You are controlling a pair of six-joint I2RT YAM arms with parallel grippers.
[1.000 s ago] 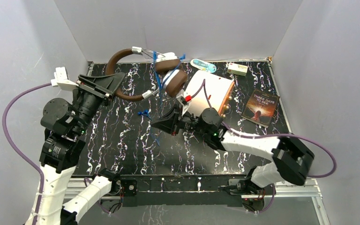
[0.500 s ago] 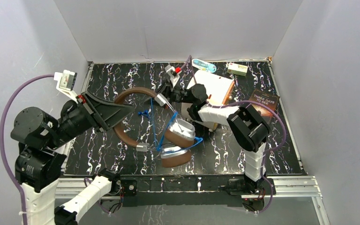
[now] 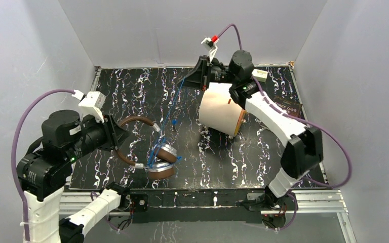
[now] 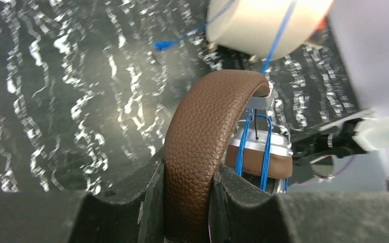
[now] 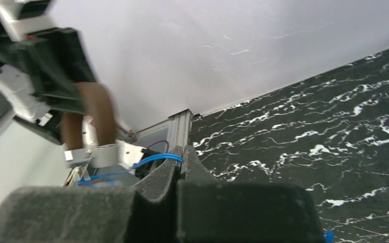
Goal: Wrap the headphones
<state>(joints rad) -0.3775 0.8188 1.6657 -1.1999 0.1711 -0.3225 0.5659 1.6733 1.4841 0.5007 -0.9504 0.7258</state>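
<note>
Midway: my left tool (image 3: 118,136) clamps headphones (image 3: 164,154) at 8 o'clock; my right tool (image 3: 193,81), closed, pinches blue cable (image 3: 174,106) taut at 12 o'clock; some loops on, rest still to wrap.

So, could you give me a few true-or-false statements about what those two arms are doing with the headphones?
1. The left gripper is clamped on the brown headband of the headphones. True.
2. The right gripper pinches the blue cable. True.
3. The headphones rest on the cream cylinder. False: they are well apart from it, over on the left gripper's side.
4. The book lies next to the headphones. False: it lies far to the right, partly behind the right arm.
</note>
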